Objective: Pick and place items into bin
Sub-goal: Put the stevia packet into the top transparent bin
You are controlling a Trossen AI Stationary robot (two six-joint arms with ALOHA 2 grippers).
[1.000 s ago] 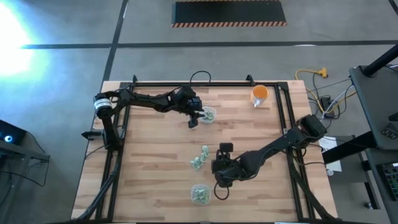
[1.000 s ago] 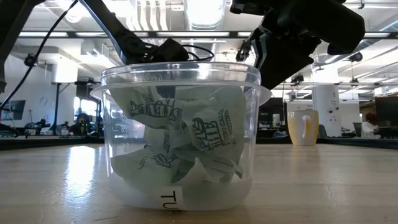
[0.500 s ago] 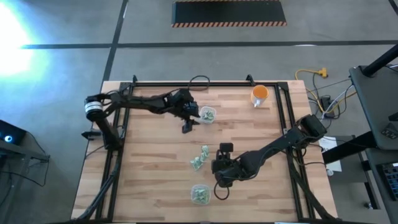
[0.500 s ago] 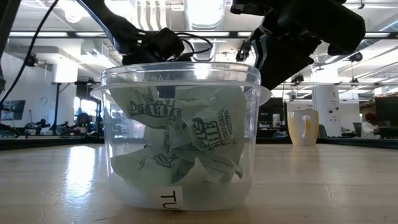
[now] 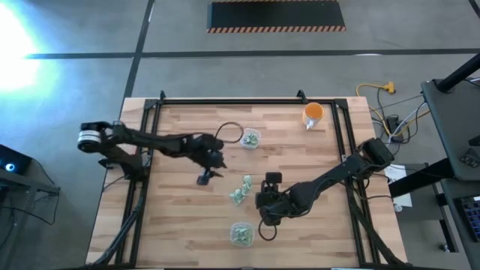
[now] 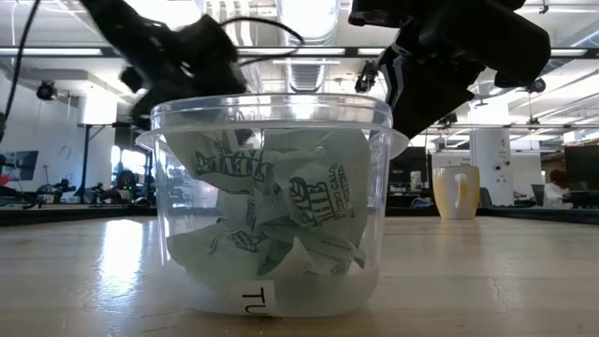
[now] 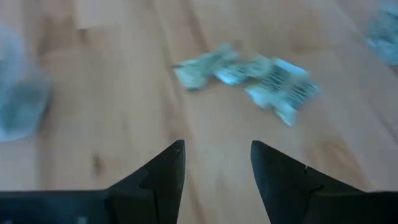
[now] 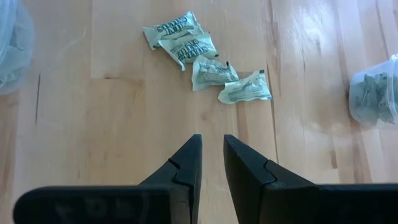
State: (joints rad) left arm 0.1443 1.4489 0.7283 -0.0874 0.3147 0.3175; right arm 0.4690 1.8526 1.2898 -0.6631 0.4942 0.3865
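High view first: the left pincer [image 5: 205,178] hangs over bare wood on the left half of the counter [image 5: 180,225], its fingers spread apart with nothing between them, and the left wrist view confirms the gap, looking toward a loose cluster of green-and-white wrapped items [image 7: 249,74] lying on the boards. That same cluster [image 5: 241,190] sits near the counter's middle, between the two arms. The right pincer [image 5: 267,220] hovers low just beside it, fingers drawn nearly together and holding nothing, as the right wrist view shows with four packets [image 8: 205,59] ahead of the tips. One clear bin [image 5: 241,234] stands near the front edge, filled with wrappers; a second clear tub [image 5: 250,139] sits farther back. An orange cup [image 5: 313,115] stands at the far right corner.
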